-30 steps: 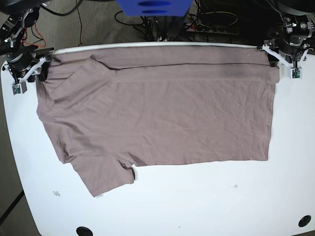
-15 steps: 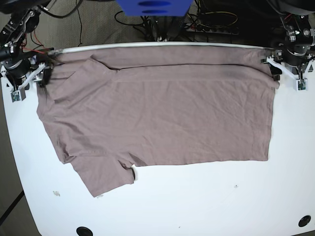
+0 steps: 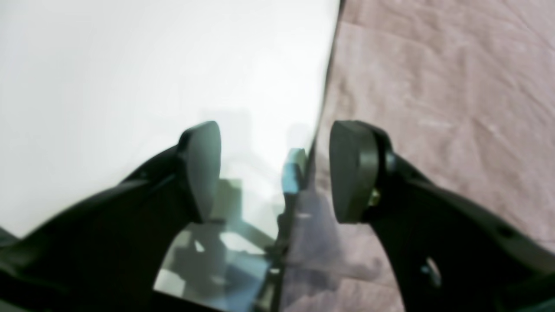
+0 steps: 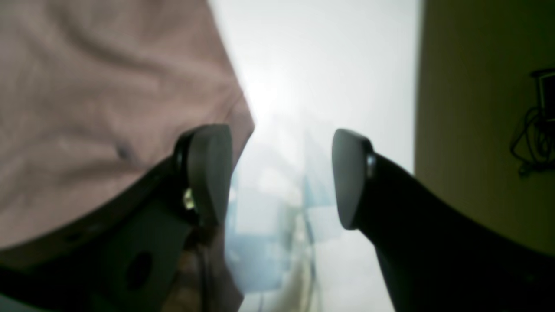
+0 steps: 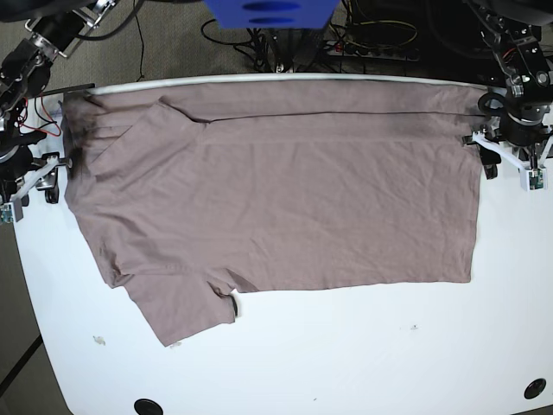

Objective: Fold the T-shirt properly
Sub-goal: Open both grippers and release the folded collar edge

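The mauve T-shirt [image 5: 276,199] lies flat on the white table [image 5: 346,354], its far edge folded over in a long strip and one sleeve pointing to the front left. My left gripper [image 5: 508,160] hovers open at the shirt's right edge. In the left wrist view the gripper [image 3: 275,171] holds nothing, and the T-shirt [image 3: 433,108] edge runs between its fingers. My right gripper [image 5: 30,186] stands open just off the shirt's left edge. In the right wrist view this gripper [image 4: 279,175] is empty over bare table, with the T-shirt [image 4: 108,108] beside its left finger.
A blue box [image 5: 268,13] and cables sit behind the table's far edge. Two black holes [image 5: 148,405] [image 5: 535,388] mark the front corners. Floor [image 4: 477,130] shows past the table's left edge.
Both grippers have moved from the shirt's far corners toward the front along its side edges. Their jaws stand wider. The shirt lies as before.
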You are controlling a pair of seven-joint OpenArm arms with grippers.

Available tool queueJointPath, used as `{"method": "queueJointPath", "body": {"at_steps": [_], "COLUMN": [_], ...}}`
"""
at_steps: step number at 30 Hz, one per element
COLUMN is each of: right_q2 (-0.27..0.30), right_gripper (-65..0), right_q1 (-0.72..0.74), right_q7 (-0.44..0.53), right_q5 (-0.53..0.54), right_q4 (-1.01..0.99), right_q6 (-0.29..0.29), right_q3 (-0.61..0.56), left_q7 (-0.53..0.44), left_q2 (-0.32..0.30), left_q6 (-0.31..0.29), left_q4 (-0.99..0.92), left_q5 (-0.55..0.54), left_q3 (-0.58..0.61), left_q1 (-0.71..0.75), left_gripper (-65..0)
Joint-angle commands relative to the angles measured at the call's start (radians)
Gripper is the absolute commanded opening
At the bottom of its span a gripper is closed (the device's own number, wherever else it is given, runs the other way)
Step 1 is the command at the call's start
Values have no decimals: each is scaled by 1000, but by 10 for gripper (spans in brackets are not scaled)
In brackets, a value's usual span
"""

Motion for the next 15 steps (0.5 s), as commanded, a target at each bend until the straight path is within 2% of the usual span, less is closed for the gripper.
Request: {"method": "queueJointPath", "body": {"at_steps": [1,9,15], "right_q2": [11,-41,-79], "right_gripper": [-301,-315,-306], "right_q1": [8,-6,62], "right_q7": [12,7,15], "right_q5": [13,23,-27], "right_q4": [7,32,25], "right_q6": [3,3,3], "right_q3": [3,45,-10], "left_q7": [-24,-34,-38], "left_q2": [-15,-10,-14], "left_q6": [4,4,2], "left_q4": [21,45,-24], "left_q5": [0,11,16], "left_q3": [-4,-23,-12], "left_q1": [4,24,-83], "left_gripper": [-295,-285,-277]}}
